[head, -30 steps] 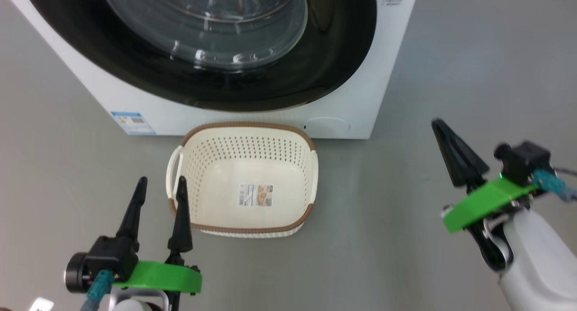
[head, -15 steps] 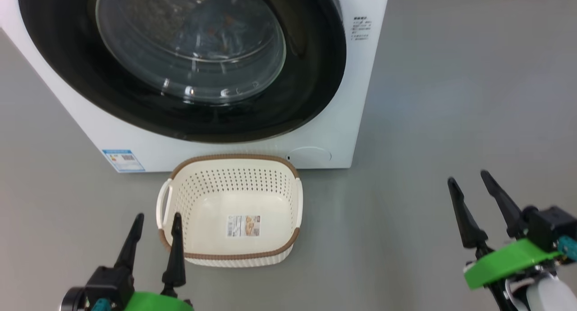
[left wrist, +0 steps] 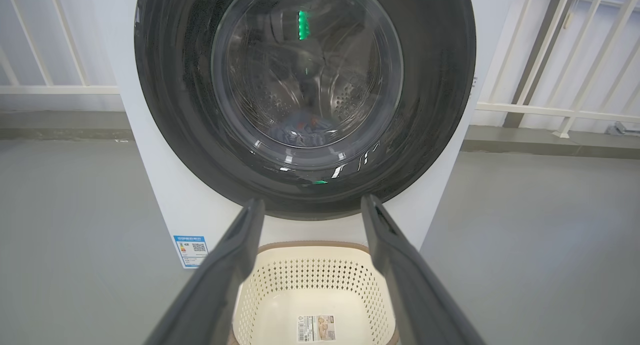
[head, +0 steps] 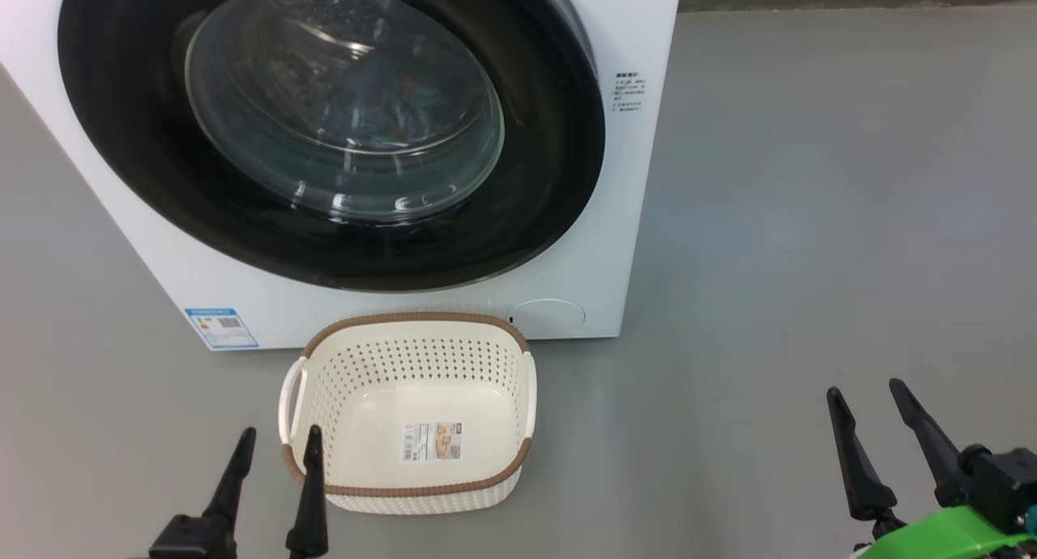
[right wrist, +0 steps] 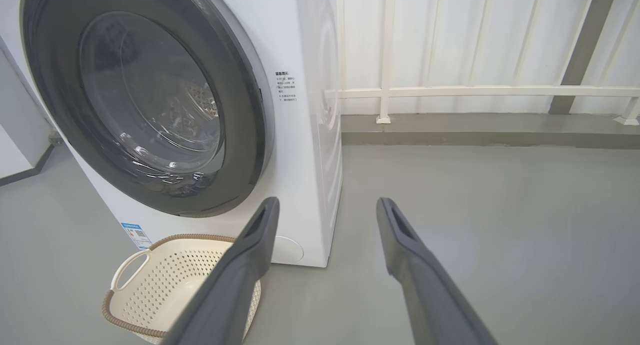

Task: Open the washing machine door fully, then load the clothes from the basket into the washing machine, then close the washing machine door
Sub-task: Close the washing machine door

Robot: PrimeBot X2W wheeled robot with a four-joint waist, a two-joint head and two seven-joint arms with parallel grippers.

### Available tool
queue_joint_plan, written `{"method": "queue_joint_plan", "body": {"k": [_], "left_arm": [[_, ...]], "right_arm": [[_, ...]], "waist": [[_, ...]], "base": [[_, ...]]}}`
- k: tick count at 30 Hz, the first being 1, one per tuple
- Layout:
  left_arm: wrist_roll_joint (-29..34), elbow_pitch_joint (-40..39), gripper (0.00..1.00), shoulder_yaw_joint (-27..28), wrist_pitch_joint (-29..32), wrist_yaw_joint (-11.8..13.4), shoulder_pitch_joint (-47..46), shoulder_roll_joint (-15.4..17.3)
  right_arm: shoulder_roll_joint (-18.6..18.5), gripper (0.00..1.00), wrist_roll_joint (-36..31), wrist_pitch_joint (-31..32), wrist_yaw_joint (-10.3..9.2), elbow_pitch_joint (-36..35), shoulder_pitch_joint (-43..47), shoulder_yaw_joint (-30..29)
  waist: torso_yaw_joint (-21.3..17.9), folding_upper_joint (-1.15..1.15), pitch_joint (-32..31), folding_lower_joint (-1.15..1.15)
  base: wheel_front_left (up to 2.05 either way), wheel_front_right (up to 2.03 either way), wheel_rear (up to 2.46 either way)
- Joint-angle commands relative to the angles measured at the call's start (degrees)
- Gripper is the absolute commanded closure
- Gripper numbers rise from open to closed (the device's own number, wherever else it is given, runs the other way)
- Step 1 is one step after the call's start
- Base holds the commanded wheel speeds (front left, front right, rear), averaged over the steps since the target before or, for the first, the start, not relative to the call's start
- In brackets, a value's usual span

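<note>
The washing machine (head: 640, 219) is a white box, and its round black door (head: 559, 178) lies shut against the front. Through the door's glass window (left wrist: 306, 129) some blue fabric with orange, the clothes, shows low in the drum. The cream basket (head: 502, 470) stands on the floor just before the machine, with only a sticker on its bottom. My left gripper (head: 280, 437) is open beside the basket's near left corner, nothing between its fingers. Out to the right over bare floor, my right gripper (head: 864, 390) is open too. Both show open in the wrist views: left gripper (left wrist: 312, 205), right gripper (right wrist: 328, 203).
A blue energy label (head: 221, 327) and a round filter cover (head: 545, 316) sit low on the machine's front. A white railing (right wrist: 480, 91) on a low kerb runs behind and to the right of the machine. Grey floor (head: 810, 219) stretches to the right.
My right gripper went from shut to open and moved to the lower right. The head camera has tilted up, so the machine and basket sit lower in the picture.
</note>
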Motion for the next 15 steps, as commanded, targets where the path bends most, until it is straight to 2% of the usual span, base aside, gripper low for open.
{"method": "queue_joint_plan", "body": {"k": [1, 15], "left_arm": [[-0.6, -1.75, 0.0, 1.85, 0.1, 0.1, -0.6, 0.91], [-1.22, -2.48, 0.0, 1.63, 0.89, 0.65, 0.41, 1.59]], "right_arm": [[-0.24, 0.0, -0.87, 0.31, 0.02, -2.37, 0.12, 0.68], [1.79, 0.0, -1.72, 2.09, 0.02, -4.7, 2.77, -0.25]], "waist": [[-0.32, 0.0, -0.41, 0.0], [-0.77, 0.0, -1.86, 0.0]], "base": [[0.0, 0.0, 0.0], [0.0, 0.0, 0.0]]}}
